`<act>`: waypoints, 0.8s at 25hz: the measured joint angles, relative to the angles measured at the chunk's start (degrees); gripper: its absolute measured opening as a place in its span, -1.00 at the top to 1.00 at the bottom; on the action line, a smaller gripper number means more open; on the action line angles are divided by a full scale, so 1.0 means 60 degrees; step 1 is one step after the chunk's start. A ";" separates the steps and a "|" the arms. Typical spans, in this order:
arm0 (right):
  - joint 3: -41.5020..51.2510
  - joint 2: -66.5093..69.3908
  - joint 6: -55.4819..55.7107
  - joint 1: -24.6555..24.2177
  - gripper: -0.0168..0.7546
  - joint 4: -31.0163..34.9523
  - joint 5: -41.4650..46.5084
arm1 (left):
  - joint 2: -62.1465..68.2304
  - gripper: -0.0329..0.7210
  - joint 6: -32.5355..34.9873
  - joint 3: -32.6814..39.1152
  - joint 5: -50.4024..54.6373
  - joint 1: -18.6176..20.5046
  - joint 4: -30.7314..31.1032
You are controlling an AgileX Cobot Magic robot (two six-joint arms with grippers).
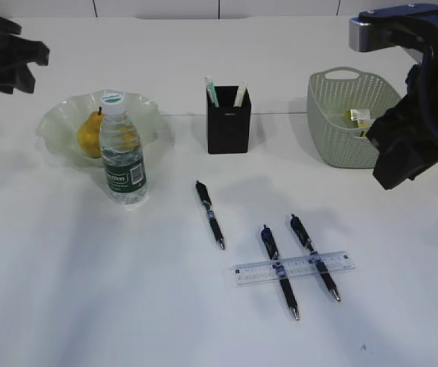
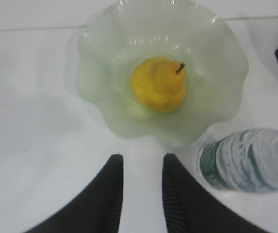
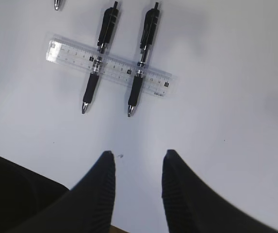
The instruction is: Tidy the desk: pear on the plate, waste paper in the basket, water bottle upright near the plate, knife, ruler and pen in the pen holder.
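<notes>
One yellow pear (image 1: 89, 136) is seen lying in one pale green, wavy-edged glass plate (image 1: 56, 125) at the left of the white desk (image 1: 89, 290). One clear plastic water bottle with a green label (image 1: 122, 155) is stood upright just in front of the plate, touching or nearly touching its rim. One black square pen holder (image 1: 228, 121) is placed behind the middle of the desk, with two pale items standing in it; what they are cannot be told. One grey-green perforated plastic basket (image 1: 333, 122) is set at the right, with a piece of yellowish waste paper (image 1: 358, 118) inside.

Three black pens are counted on the desk: one pen (image 1: 209, 213) lies alone near the centre, and two pens (image 1: 280, 270) (image 1: 315, 256) lie side by side to its right. One clear plastic ruler (image 1: 292, 267) is laid crosswise under these two pens, with both resting on top of it.

The left gripper (image 2: 142, 187) is held above the desk with its fingers apart and nothing between them; the plate and pear are seen just ahead of it, and the bottle to its right. The right gripper (image 3: 137, 182) is likewise held with its fingers apart and empty; the ruler and the two crossed pens lie ahead of it, well apart from the fingertips.
</notes>
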 joint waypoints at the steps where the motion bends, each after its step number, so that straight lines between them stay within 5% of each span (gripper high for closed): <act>1: 0.0000 0.0000 0.0016 0.0000 0.30 0.0000 0.0000 | -0.0064 0.40 0.0462 0.0144 0.0153 0.0182 -0.0377; 6: 0.0000 0.0000 0.0073 0.0000 0.30 0.0022 0.0000 | -0.0601 0.39 0.1848 0.0737 0.0499 0.0411 -0.1162; 15: 0.0000 0.0000 0.0093 0.0000 0.30 0.0058 0.0000 | -0.1062 -0.17 0.1977 0.0825 0.1367 0.0706 -0.0944; 20: 0.0000 0.0000 0.0093 0.0000 0.30 0.0058 0.0000 | -0.1104 -0.26 0.1984 0.0880 0.1708 0.1339 -0.1271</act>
